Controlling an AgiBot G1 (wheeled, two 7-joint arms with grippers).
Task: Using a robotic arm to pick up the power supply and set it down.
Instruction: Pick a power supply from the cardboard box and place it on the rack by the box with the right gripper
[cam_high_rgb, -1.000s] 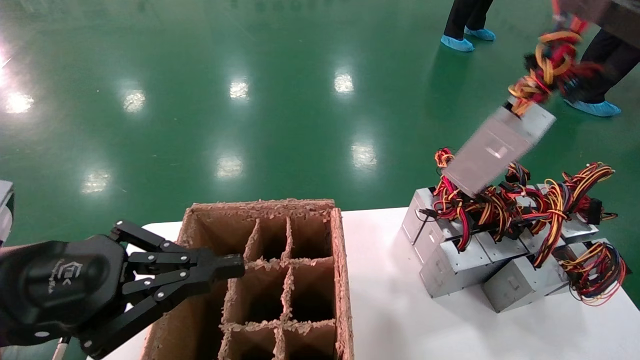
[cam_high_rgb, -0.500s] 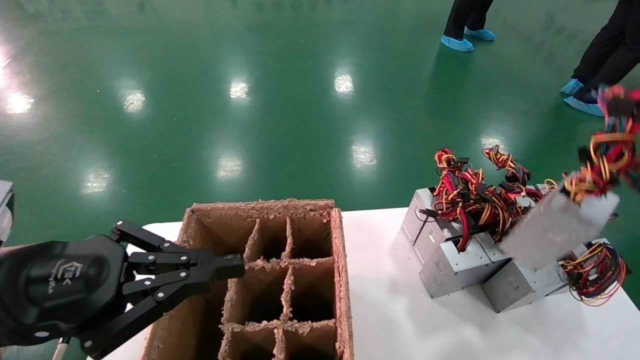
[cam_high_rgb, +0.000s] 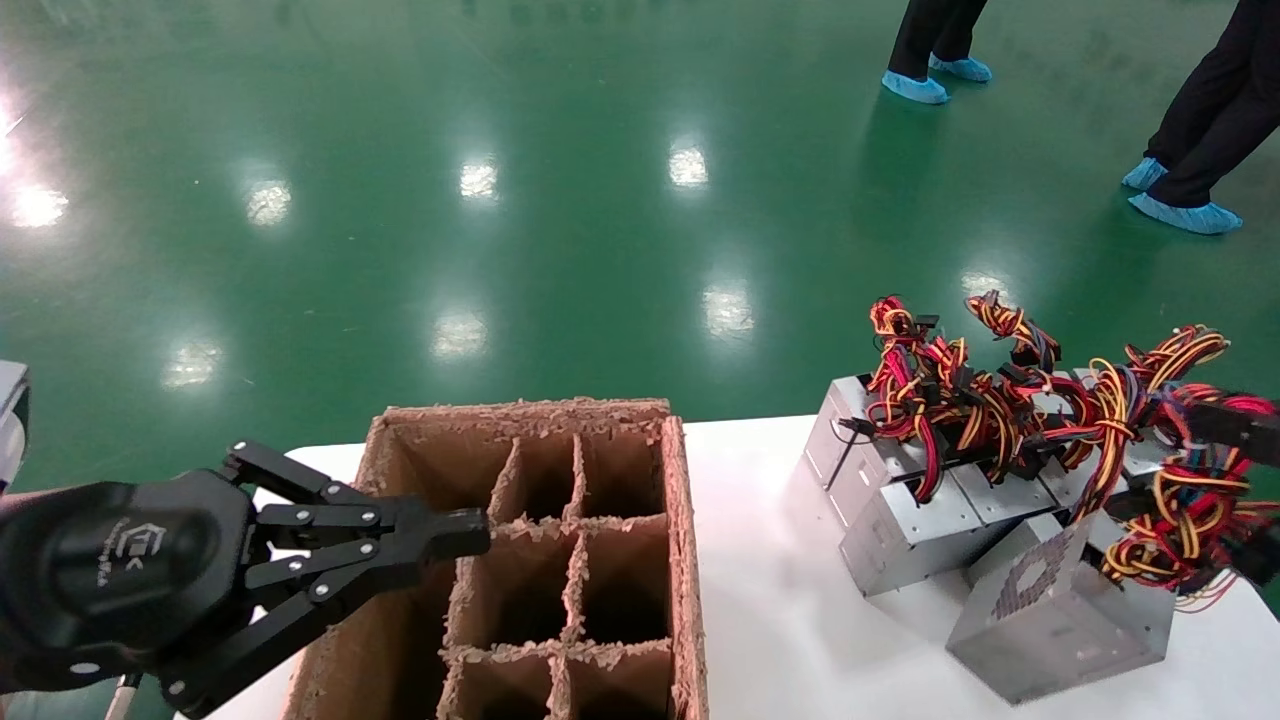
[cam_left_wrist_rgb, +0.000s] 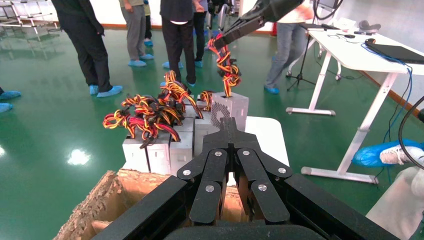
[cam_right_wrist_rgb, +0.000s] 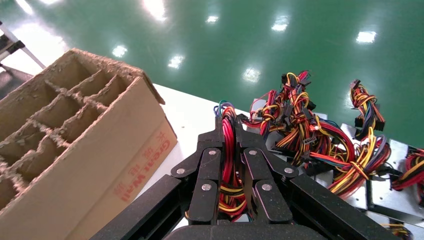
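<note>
Head view, power supply (cam_high_rgb: 1050, 625) upright on table (cam_high_rgb: 800, 600), wires up

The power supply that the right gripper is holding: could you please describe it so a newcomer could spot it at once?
On the white table, right of the cardboard box, lies a pile of power supplies. The held power supply sits at the pile's near right corner, its wire bundle pinched in the right gripper. It alone shows a perforated vent face.

Bare table (cam_high_rgb: 780, 600) between box (cam_high_rgb: 560, 560) and supplies (cam_high_rgb: 940, 480).
</note>
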